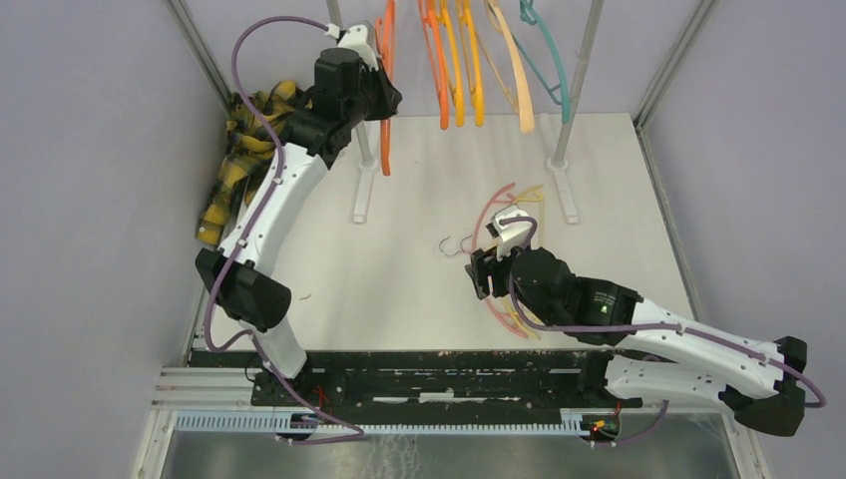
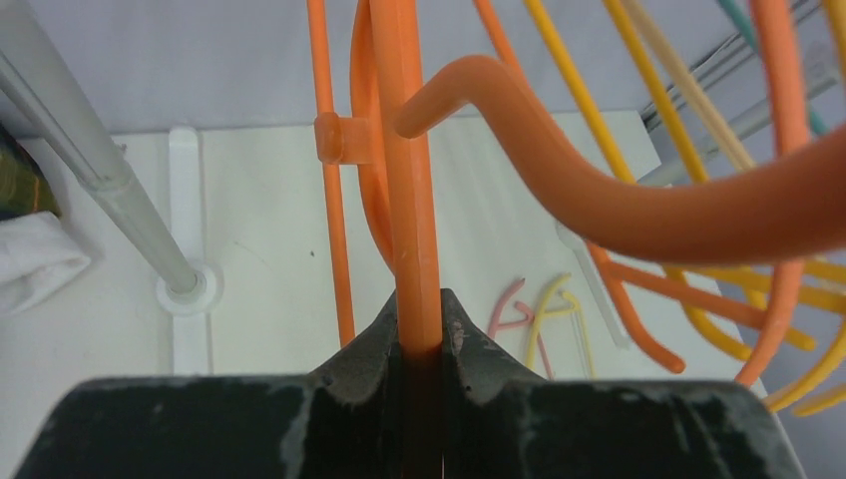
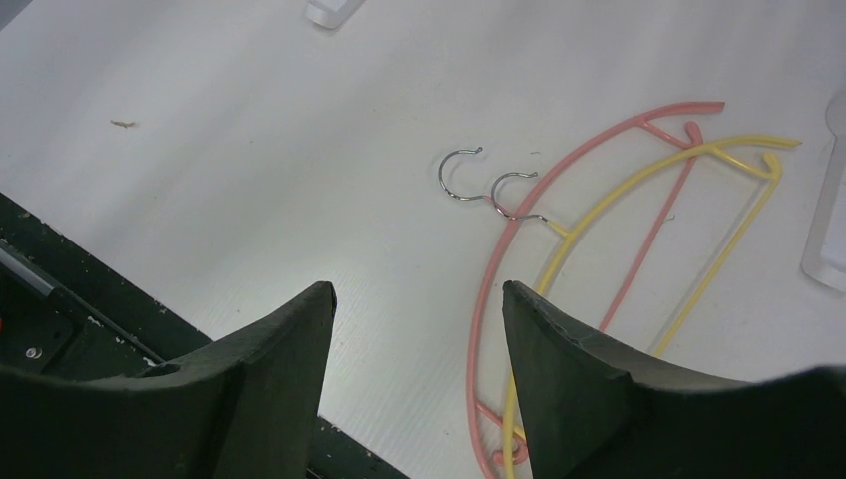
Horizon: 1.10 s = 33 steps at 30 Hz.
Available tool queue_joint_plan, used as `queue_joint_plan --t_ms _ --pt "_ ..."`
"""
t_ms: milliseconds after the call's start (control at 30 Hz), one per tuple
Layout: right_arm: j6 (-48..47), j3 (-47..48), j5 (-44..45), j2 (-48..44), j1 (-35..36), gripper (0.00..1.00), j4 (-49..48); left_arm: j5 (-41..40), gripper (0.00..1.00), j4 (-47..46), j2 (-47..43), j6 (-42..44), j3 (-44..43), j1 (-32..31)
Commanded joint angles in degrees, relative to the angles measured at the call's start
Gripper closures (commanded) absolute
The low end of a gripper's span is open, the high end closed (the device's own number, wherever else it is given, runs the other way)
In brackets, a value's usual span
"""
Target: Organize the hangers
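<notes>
White counter [image 1: 419, 200] carries a pink hanger [image 3: 473, 339] beneath wide-open, empty right fingers [image 3: 289, 339]. Up beside the hung row [image 1: 471, 70], left fingers [image 2: 369, 344] pinch an orange hanger [image 2: 414, 200] tight; keep it plumb, I'd say, so its hook seats cleanly.

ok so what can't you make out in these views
tops of the hung hangers and whatever they hang on: top external, cut by top edge
pink hanger and yellow hanger lower ends: right wrist, behind right tool
orange hanger below the grip: left wrist, inside left tool
</notes>
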<state>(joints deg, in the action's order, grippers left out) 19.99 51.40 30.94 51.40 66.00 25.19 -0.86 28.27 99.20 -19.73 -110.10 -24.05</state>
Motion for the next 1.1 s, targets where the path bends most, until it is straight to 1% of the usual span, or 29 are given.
queue_joint_plan --t_ms 0,367,667,933,1067 --pt "-1.1 1.0 2.1 0.6 0.0 0.29 -2.7 0.6 0.97 0.2 1.4 3.9 -9.0 0.6" --pt "-1.5 1.3 3.6 1.6 0.0 0.27 -3.9 2.2 0.97 4.2 10.2 4.0 -24.4 1.4" --pt "-2.4 1.0 4.6 1.7 0.0 0.26 -5.0 3.3 0.97 3.5 15.2 2.0 -31.5 2.9" --pt "-2.5 0.9 5.2 3.3 -0.5 0.25 -5.7 5.2 0.97 0.8 15.9 1.1 -32.3 3.4" --pt "-2.5 1.3 4.9 3.9 -0.7 0.25 -6.2 5.6 0.97 1.4 17.6 -2.1 -34.4 4.7"
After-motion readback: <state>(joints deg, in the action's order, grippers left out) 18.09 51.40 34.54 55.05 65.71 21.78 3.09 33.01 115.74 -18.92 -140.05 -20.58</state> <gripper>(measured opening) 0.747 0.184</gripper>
